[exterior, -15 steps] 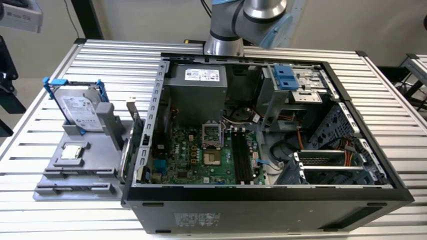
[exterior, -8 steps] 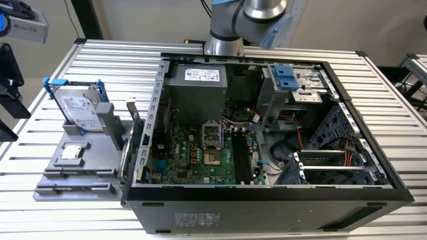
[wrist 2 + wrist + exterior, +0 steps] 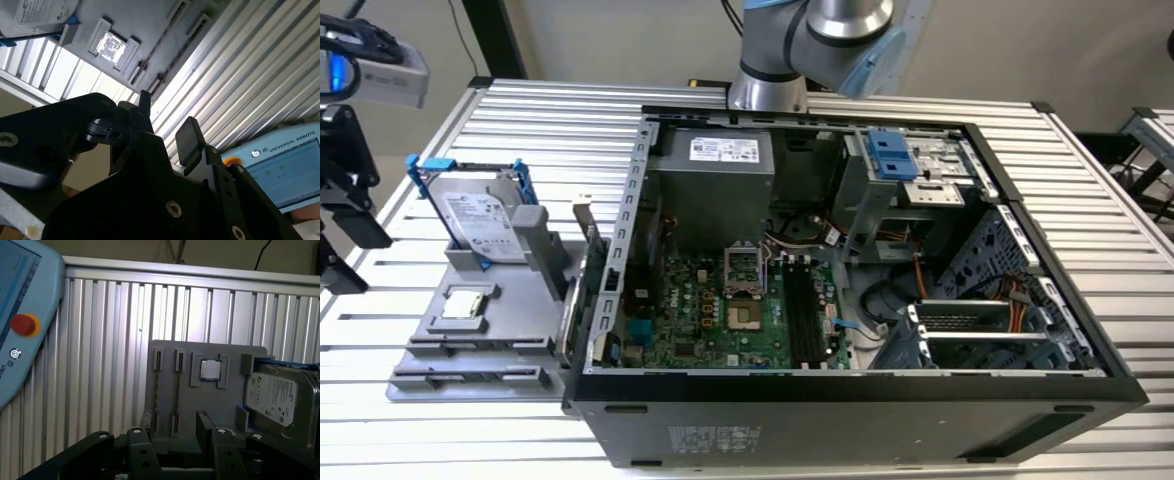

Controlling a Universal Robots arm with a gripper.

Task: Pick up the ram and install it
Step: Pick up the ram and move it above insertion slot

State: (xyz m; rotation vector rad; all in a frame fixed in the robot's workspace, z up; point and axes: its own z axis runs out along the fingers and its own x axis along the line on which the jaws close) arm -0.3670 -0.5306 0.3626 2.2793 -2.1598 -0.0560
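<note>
The ram is a long, thin, dark stick. It stands on its edge in a narrow slot of the gray holder, so just its skinny top edge shows. A second slot with the same dark line runs just beside it. The small square silver chip lies in the holder next to these slots, and the hard drive stands past the chip. The tool hangs near the holder's edge, by the ram's end. Its black fingers are spread apart and hold nothing. The holder lies on the ribbed metal surface.
</note>
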